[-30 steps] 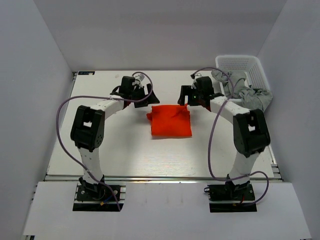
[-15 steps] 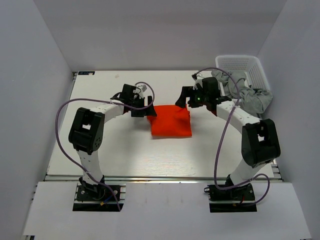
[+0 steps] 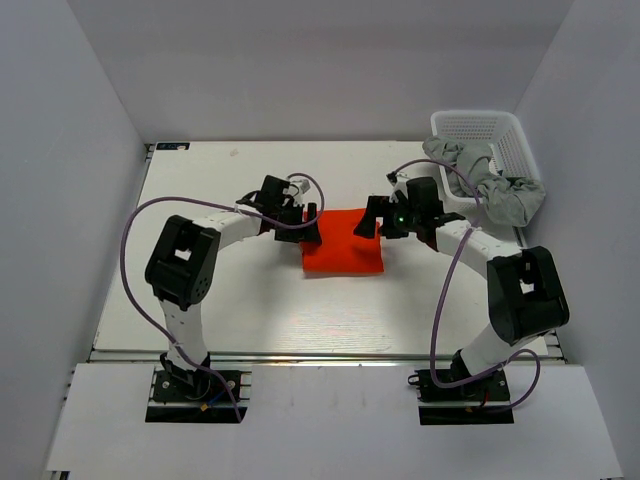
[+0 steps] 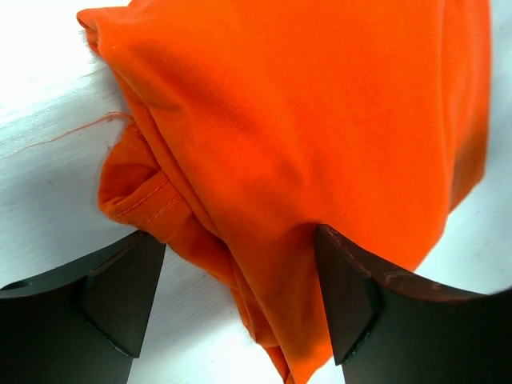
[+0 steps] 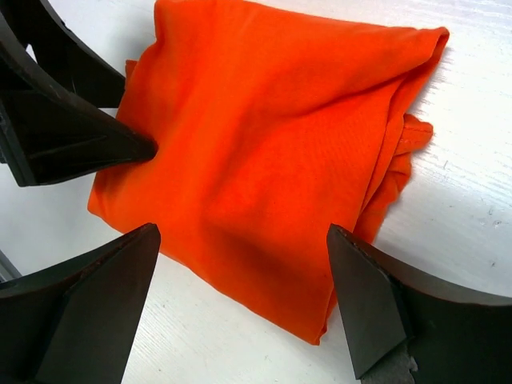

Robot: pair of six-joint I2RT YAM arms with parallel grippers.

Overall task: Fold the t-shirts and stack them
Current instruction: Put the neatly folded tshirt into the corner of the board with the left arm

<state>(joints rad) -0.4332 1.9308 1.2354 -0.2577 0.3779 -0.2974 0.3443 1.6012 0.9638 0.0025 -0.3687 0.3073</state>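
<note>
Orange-red t-shirt (image 3: 343, 245) lies folded at frame centre; left gripper (image 3: 308, 228) at its left edge and right gripper (image 3: 373, 222) at its right both stand spread wide, clenching nothing.

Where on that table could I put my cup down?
The table lies bare between the orange shirt and the near edge, and along the far edge beside the basket. Crowded: the middle, where the left claw and right claw flank that shirt, and the basket corner with its grey shirts.
</note>
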